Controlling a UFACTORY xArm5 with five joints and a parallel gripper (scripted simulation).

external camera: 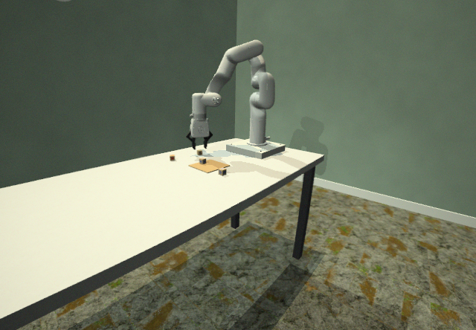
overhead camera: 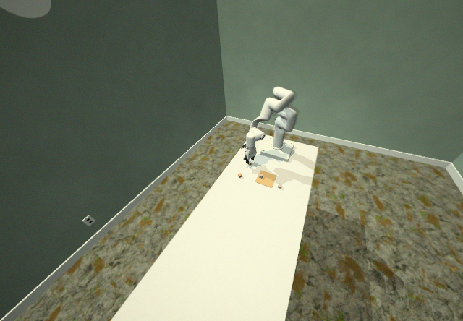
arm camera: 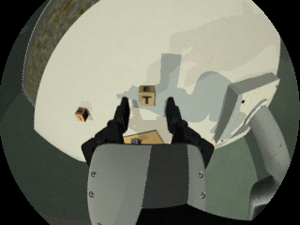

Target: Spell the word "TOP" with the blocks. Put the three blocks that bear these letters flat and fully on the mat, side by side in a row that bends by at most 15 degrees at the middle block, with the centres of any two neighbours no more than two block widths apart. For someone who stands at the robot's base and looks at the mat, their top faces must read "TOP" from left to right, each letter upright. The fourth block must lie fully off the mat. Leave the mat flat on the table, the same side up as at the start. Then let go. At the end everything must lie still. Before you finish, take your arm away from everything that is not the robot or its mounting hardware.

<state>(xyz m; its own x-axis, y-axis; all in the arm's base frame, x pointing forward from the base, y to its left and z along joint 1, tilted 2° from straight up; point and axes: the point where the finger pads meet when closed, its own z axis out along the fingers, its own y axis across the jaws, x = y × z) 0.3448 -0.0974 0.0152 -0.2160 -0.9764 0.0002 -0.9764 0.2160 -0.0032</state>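
Observation:
My gripper hangs open and empty, a little above a tan block with the letter T. The block lies on the white table, off the mat, and shows between my fingertips in the wrist view. It also shows in the exterior view. The brown mat lies flat in front of the robot's base, with one block on it near one edge. A second block lies on the table just off the mat's corner. A reddish block lies apart on the table. Their letters are too small to read.
The robot's base plate stands close behind the T block. The table's far side edge runs close beside my gripper. The long table top stretches away beyond the mat.

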